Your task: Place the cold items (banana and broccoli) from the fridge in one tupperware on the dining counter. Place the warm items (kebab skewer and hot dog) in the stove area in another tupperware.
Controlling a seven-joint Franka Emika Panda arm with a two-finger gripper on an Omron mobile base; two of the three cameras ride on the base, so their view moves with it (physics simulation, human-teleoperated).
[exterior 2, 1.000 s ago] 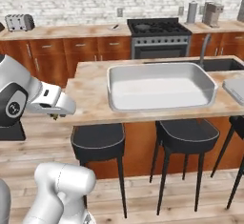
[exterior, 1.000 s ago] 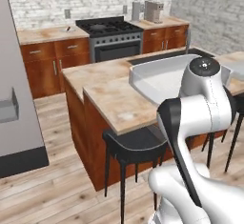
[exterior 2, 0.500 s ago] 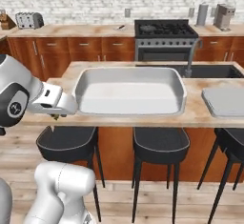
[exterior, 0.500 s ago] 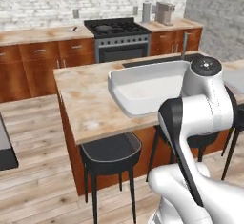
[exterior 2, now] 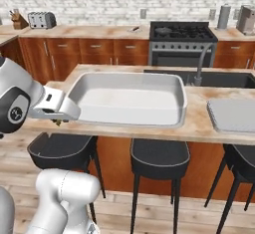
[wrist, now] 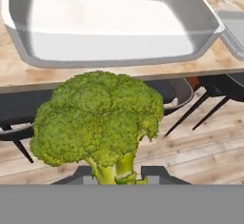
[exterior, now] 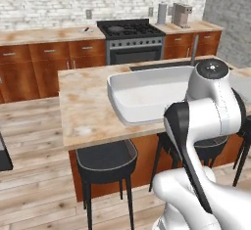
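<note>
My gripper [wrist: 117,176] is shut on the stalk of the broccoli [wrist: 100,118], a green floret that fills the middle of the hand view. In the right base view the gripper [exterior 2: 59,122] hangs at the near left edge of the dining counter [exterior 2: 199,123], just short of the white tupperware tub [exterior 2: 124,124]. The tub [wrist: 119,62] lies ahead of the broccoli and looks empty. The shallow grey tray [exterior 2: 231,116] sits to the tub's right. The stove area [exterior 2: 182,31] is at the back wall. Banana, kebab skewer and hot dog are out of view; only a sliver of the fridge shows at the left edge of the left base view.
Black stools [exterior 2: 159,153] stand under the counter's near edge, one [exterior: 105,160] right below the gripper's side. A dark sink [exterior 2: 219,78] with a grey faucet [exterior 2: 199,68] lies behind the tub. A toaster [exterior 2: 41,19] sits on the back counter.
The base has driven and both base views have shifted: the counter and tub are now nearer and more central. The gripper stays shut on the broccoli, held in the same pose.
</note>
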